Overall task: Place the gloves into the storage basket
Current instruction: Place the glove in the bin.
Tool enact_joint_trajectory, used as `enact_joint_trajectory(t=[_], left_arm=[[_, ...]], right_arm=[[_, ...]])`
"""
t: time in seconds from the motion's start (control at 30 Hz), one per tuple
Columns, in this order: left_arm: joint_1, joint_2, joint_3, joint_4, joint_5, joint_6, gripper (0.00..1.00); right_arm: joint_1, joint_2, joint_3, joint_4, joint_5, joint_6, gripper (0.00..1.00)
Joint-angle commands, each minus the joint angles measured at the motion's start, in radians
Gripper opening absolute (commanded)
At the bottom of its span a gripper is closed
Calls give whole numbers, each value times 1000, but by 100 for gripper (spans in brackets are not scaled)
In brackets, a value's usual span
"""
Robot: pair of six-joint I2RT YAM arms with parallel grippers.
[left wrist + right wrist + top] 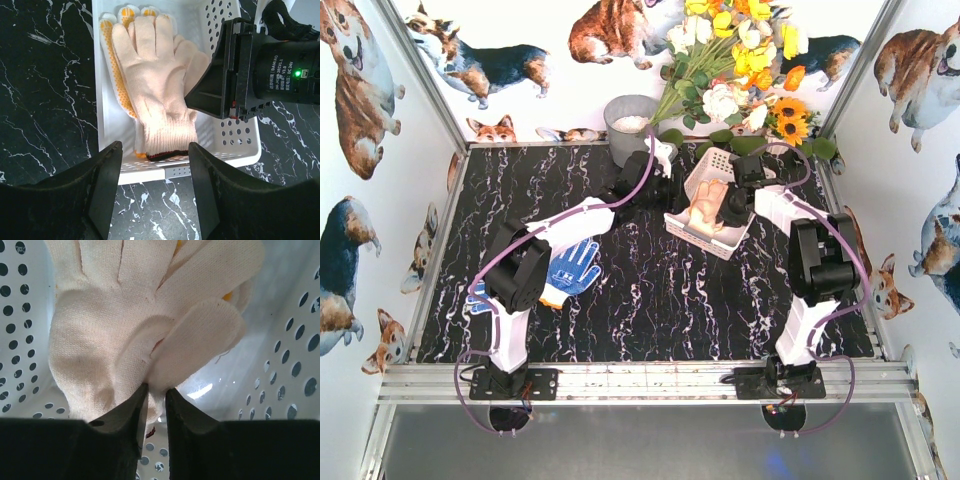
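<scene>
Lying in the storage basket (pixel 98 125): cream glove (pixel 100 340). Right gripper (pixel 156 389): fingers narrowed to a slit, nipping the glove's thumb fold. Left gripper (pixel 155 147): fingers half open, empty, above the basket's near end. Blue glove (pixel 575 268): outside, on the surface (pixel 670 290). Risk: lifting away unreleased would drag the cream glove out.

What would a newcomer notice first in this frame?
The right tool pinching a cream glove inside the white basket, at the back right. Next, a blue dotted glove lying on the black marbled table at the left, and bright flowers against the back wall.
</scene>
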Motion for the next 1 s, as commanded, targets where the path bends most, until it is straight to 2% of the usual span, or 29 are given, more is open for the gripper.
enact_joint_trajectory(t=[0.0,0.1,0.23,0.3,0.53,0.7,0.97], left_arm=[[10,-46,-13,20,-2,0,50],[15,-55,-23,25,-2,-3,50],[18,-63,-32,28,0,-5,50],[18,-67,-37,29,0,-5,50],[19,-99,-72,35,-21,-3,50],[32,-150,-132,29,-46,2,51],[78,-257,-282,39,-79,-23,52]], right_arm=[[7,-17,50,-2,14,-21,29],[7,-83,51,-32,16,-39,41],[7,-143,65,-62,7,-51,44],[7,-158,75,-65,-9,-52,40],[7,-91,94,-27,9,-57,13],[5,-9,107,-18,35,-57,9],[2,79,104,5,45,-49,9]])
